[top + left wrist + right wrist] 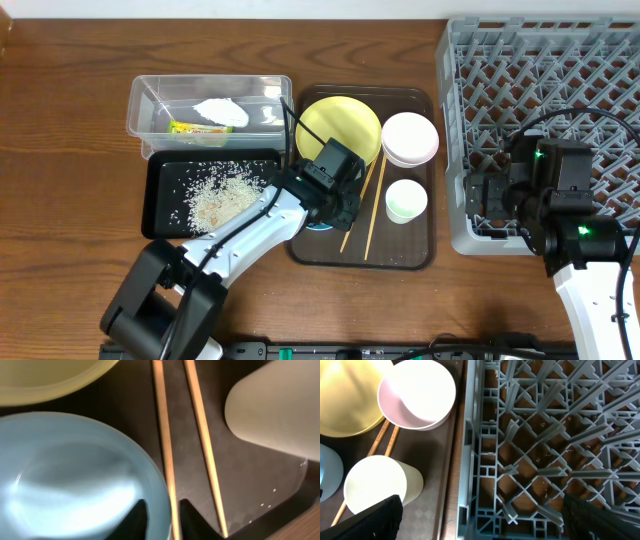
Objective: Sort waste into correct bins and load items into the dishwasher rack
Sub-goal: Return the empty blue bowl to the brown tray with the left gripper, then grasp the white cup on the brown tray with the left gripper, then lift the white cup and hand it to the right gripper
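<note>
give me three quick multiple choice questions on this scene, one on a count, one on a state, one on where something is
1. How many chopsticks lie on the brown tray? A one. B two. C four.
2. The right gripper, over the edge of the dishwasher rack, is: A wide open. B shut on a chopstick. C shut with nothing held.
3. The crumpled tissue lies: A on the brown tray. B in the clear tub. C in the dishwasher rack.

Answers:
1 B, the overhead view shows two sticks side by side.
2 A, its wrist view shows the fingers far apart with only the rack between them.
3 B, it sits inside the tub next to the wrapper.
</note>
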Motion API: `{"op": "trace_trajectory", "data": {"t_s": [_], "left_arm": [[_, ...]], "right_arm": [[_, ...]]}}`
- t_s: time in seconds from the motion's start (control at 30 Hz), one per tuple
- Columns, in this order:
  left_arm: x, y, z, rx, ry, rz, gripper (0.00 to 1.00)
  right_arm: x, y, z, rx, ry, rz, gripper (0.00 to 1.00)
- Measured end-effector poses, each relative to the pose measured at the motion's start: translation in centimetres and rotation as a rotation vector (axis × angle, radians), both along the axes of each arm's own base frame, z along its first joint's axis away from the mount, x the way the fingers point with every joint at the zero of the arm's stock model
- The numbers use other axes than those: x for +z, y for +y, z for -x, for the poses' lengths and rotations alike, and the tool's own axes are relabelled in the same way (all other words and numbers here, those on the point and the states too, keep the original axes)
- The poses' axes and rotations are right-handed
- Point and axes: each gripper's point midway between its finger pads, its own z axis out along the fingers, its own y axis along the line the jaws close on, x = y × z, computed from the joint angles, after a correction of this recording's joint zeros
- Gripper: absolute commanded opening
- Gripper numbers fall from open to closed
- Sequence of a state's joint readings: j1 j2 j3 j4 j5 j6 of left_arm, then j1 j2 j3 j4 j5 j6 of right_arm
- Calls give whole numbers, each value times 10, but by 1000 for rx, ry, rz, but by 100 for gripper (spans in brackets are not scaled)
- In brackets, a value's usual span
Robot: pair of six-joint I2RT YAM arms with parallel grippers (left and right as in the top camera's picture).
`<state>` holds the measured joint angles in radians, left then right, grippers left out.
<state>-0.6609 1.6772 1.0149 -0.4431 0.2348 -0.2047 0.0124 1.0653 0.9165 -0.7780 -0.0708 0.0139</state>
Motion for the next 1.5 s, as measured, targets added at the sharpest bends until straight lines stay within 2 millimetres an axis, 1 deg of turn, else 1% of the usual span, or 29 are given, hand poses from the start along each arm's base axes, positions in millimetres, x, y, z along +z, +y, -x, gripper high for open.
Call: {"op": "trace_trajectory", "data": {"t_s": [0.03,0.07,0.13,0.17,0.3,0.37,0.43,0.5,0.6,0.77,0.83,0.9,0.97,1.03,1.07,1.13,1.23,1.33,1.43,1.5], "left_arm": [[1,1,0,1,1,-4,35],[4,1,1,-1,3,-7,42],[12,-1,-2,-4,-13,0,47],[19,-3,-5,-4,-28,11,48],[63,-15,-21,-4,-137,96,49],[82,-20,-26,-5,-186,134,49],[90,-23,-28,-9,-208,152,49],[90,-28,-27,-19,-212,157,49],[81,-42,-25,-42,-208,163,49],[50,-64,-20,-84,-174,146,49],[35,-70,-18,-94,-153,132,42],[19,-72,-15,-98,-126,111,31],[7,-69,-12,-88,-93,88,21],[1,-67,-9,-81,-71,72,10],[0,-66,-9,-77,-68,69,9],[0,-66,-9,-78,-64,68,6],[2,-63,-8,-65,-56,67,6],[13,-57,-12,-25,-55,85,6],[46,-46,-28,55,-80,169,6],[75,-37,-44,125,-105,264,6]], "right_arm": [[0,0,0,0,0,0,99],[0,0,0,0,0,0,99],[0,0,0,0,0,0,99],[0,0,0,0,0,0,98],[0,0,0,0,0,0,99],[0,0,0,0,0,0,99],[0,0,0,0,0,0,99],[0,0,0,0,0,0,99],[0,0,0,0,0,0,99],[0,0,0,0,0,0,99],[0,0,0,0,0,0,99],[0,0,0,0,0,0,99],[0,0,0,0,0,0,99],[0,0,0,0,0,0,99],[0,0,0,0,0,0,99],[0,0,0,0,0,0,99],[1,0,-1,0,-5,0,99],[6,0,-8,1,-40,-1,99],[16,5,-18,19,-97,-23,99],[22,13,-24,51,-134,-60,99]]}}
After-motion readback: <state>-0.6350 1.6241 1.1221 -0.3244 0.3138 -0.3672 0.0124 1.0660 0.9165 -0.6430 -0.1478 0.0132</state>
